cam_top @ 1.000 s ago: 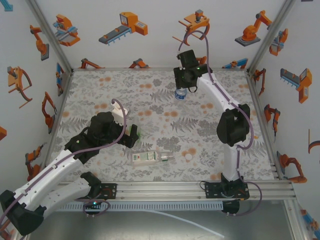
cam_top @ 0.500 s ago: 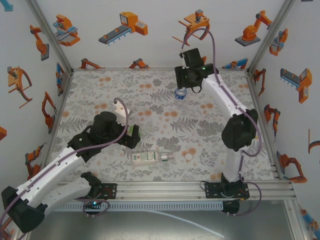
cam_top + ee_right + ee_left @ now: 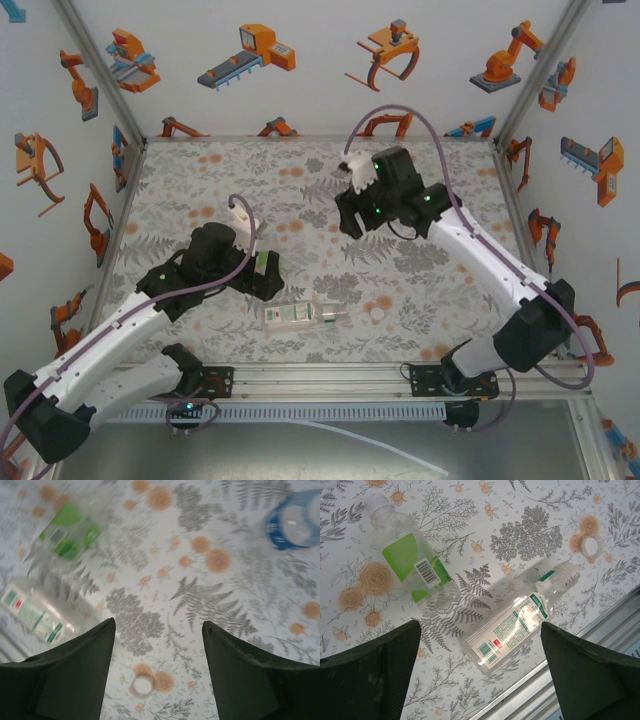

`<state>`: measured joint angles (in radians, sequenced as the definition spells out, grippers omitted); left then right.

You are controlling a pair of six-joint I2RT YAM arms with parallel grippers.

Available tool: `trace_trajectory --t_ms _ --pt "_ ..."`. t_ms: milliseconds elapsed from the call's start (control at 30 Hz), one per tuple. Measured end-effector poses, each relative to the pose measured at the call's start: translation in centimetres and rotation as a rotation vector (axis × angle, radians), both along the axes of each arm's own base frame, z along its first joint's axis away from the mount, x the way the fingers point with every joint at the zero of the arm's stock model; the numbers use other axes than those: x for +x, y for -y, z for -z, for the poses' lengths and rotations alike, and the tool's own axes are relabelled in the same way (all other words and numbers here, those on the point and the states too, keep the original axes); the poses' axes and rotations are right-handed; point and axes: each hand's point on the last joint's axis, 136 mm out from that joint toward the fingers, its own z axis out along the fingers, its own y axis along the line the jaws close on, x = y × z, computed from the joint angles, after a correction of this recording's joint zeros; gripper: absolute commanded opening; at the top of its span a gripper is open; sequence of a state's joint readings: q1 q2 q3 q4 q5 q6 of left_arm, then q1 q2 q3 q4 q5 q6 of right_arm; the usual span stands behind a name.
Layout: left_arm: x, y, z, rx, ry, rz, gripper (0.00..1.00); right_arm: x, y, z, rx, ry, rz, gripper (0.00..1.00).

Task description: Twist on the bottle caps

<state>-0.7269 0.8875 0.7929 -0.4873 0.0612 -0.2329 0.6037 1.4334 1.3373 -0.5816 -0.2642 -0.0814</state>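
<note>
Lying white-label bottle (image 3: pixel 298 317), neck rightward

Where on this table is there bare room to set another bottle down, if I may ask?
The far left corner of the table is bare, and so is its middle. Toward the near edge it is crowded: the green bottle, the white-labelled bottle and a loose cap lie close together.

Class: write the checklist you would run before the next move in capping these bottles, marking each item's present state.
1. Left jaws open, empty: ok.
2. Right jaws open, empty: ok.
3. Loose cap lying free, apart from the bottles: ok.
4. White-label bottle upright for capping: not ok, lies on its side, uncapped.
5. Green-label bottle upright: not ok, also lying, uncapped.
6. Blue-label bottle capped: cannot tell, blurred.
</note>
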Motion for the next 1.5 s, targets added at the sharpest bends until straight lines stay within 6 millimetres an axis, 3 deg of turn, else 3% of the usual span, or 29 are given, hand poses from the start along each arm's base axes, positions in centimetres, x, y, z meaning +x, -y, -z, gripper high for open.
trace_trajectory --t_ms 300,500,600,900,1167,1300,1500 --pt "-0.4 -0.4 0.1 -0.008 -0.026 -0.02 0.97 -9.0 -3.8 4.6 -0.033 -0.005 -0.428 0.68" --pt "-0.8 -1.1 -0.1 -0.002 -0.025 -0.035 0.97 -14.1 -4.3 9.5 -0.111 -0.009 -0.649 0.7" --pt "-1.0 -1.4 -0.5 -0.01 -0.014 -0.04 0.97 -15.6 -4.2 11.3 -0.14 0.0 -0.72 0.7" --pt "-1.1 -1.6 -0.6 -0.014 -0.015 -0.047 0.97 -16.6 -4.9 14.9 -0.177 0.017 -0.806 0.69" --pt "-1.1 -1.6 -0.3 -0.004 -0.026 -0.047 0.97 -17.2 -5.5 18.6 -0.205 -0.006 -0.843 0.63" --pt "-1.1 -1.7 -0.3 -0.003 -0.024 -0.05 0.97 -17.1 -5.2 20.1 -0.224 -0.006 -0.837 0.57" --pt "-1.1 -1.7 -0.2 0.001 -0.025 -0.052 0.97 -16.8 -5.8 20.2 -0.209 0.035 -0.831 0.43"
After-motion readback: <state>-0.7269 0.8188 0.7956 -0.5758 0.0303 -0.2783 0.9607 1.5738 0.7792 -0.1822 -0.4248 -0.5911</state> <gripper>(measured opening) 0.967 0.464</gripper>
